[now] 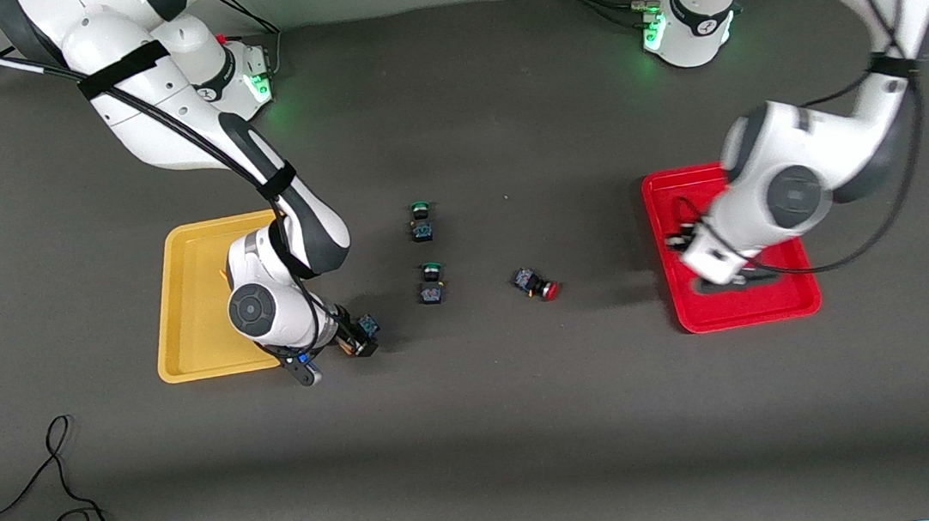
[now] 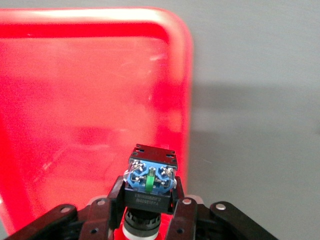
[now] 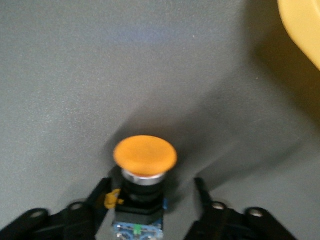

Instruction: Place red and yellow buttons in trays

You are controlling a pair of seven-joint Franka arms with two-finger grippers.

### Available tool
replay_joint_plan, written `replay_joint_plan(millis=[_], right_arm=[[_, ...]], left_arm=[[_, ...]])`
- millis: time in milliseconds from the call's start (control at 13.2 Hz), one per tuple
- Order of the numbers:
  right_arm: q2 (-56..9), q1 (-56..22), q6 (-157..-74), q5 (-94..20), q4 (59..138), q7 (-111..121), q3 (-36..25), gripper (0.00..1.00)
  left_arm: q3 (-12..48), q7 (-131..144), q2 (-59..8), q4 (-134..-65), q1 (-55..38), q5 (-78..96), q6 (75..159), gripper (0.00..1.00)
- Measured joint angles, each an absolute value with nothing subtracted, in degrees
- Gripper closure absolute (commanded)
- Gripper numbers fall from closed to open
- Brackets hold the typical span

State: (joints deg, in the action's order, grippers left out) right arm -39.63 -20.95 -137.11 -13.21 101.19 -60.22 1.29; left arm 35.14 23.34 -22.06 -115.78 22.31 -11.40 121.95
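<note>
My left gripper point(image 1: 676, 240) hangs over the red tray point(image 1: 780, 307), at its edge toward the table's middle. In the left wrist view the left gripper point(image 2: 149, 201) is shut on the dark body of a button point(image 2: 150, 177) with its blue terminal end up and its cap hidden, above the red tray point(image 2: 75, 100). My right gripper point(image 1: 356, 339) is low at the table beside the yellow tray point(image 1: 191, 324). In the right wrist view the right gripper point(image 3: 150, 186) is open around a yellow button point(image 3: 145, 155). A red button point(image 1: 540, 284) lies at mid-table.
Two green-capped switches point(image 1: 421, 220) point(image 1: 431, 283) lie on the table between the trays. A corner of the yellow tray point(image 3: 305, 30) shows in the right wrist view. A small orange thing point(image 1: 223, 275) shows in the yellow tray by the right arm. Black cables point(image 1: 68, 509) lie near the front edge.
</note>
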Motion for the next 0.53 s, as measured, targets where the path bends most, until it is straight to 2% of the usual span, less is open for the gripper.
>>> replay_joint_plan(millis=[76, 151, 227, 303, 378, 530], right_arm=[[-39.55, -20.95, -137.12, -13.21, 101.20, -60.22, 1.29, 0.79], [-39.27, -20.96, -137.11, -13.21, 101.20, -60.22, 1.30, 0.81], [-38.87, -20.96, -136.86, -13.21, 101.18, -60.22, 1.30, 0.81], [-38.14, -20.95, -135.87, -13.21, 101.15, -60.22, 1.28, 0.81], [-36.88, -20.89, -134.15, -13.21, 101.07, -60.22, 1.13, 0.81], [-32.55, -19.90, -128.14, -13.17, 100.89, -59.74, 0.49, 0.81]], left_arm=[[35.07, 22.85, -23.35, -116.55, 24.37, -13.26, 124.43, 0.91], [34.63, 22.86, -25.13, -117.38, 25.22, -14.79, 127.51, 0.90], [33.79, 22.90, -27.12, -118.04, 25.14, -15.58, 130.57, 0.71], [33.30, 22.92, -28.88, -118.36, 25.02, -16.17, 132.53, 0.08], [33.04, 22.93, -30.30, -118.44, 24.97, -17.19, 133.60, 0.00], [32.71, 23.04, -31.18, -118.21, 24.96, -18.55, 133.50, 0.00]])
